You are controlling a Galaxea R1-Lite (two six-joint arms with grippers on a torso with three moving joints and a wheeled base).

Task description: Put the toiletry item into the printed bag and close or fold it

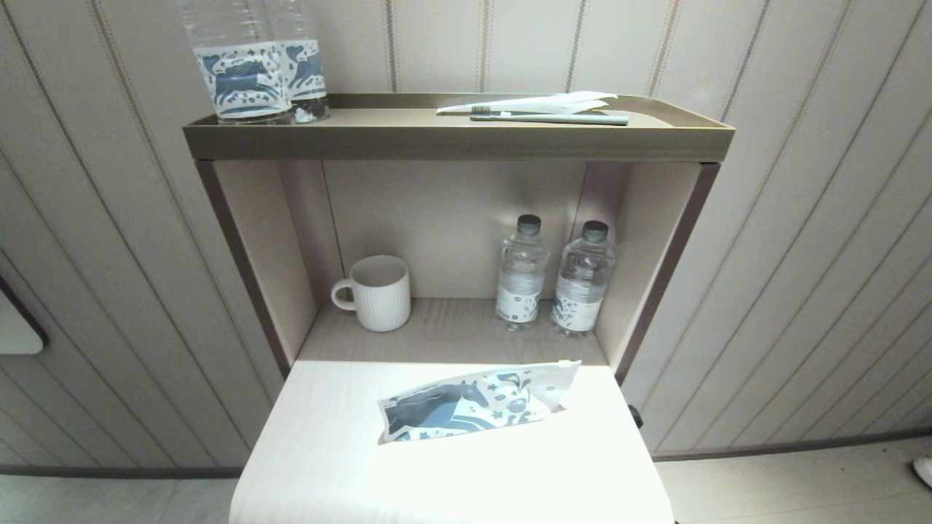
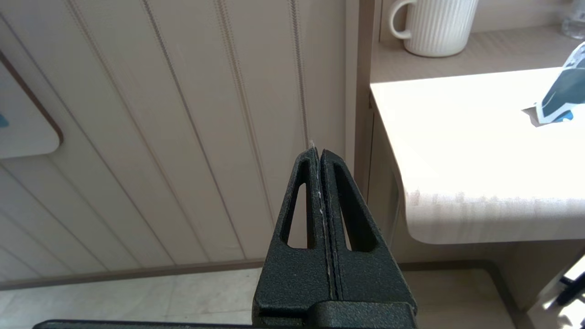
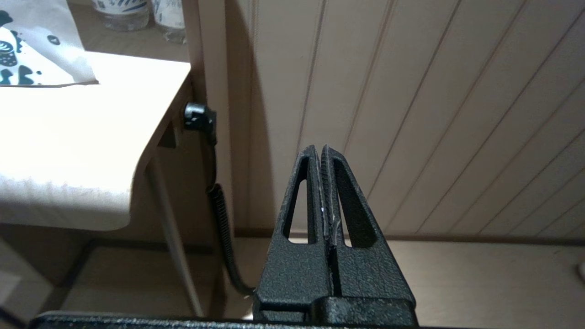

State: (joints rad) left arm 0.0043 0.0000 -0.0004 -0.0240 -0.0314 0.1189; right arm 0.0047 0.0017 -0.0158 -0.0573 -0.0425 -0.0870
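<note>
The printed bag (image 1: 477, 404), white with a dark teal horse, stands on its long edge on the pale table (image 1: 328, 451), its far end toward the right. One corner of the printed bag (image 2: 560, 93) shows in the left wrist view, and another part of the printed bag (image 3: 32, 50) in the right wrist view. A grey-green toothbrush (image 1: 550, 117), the toiletry item, lies on the top shelf (image 1: 451, 142) beside a white wrapper (image 1: 535, 104). My left gripper (image 2: 318, 150) hangs shut and empty off the table's left side. My right gripper (image 3: 318, 147) hangs shut and empty off its right side. Neither arm shows in the head view.
A white ribbed mug (image 1: 375, 292) and two small water bottles (image 1: 553, 280) stand in the lower niche. Two big bottles with horse-print labels (image 1: 255, 65) stand on the top shelf at the left. A black cable (image 3: 219, 201) runs down beside the table's right leg.
</note>
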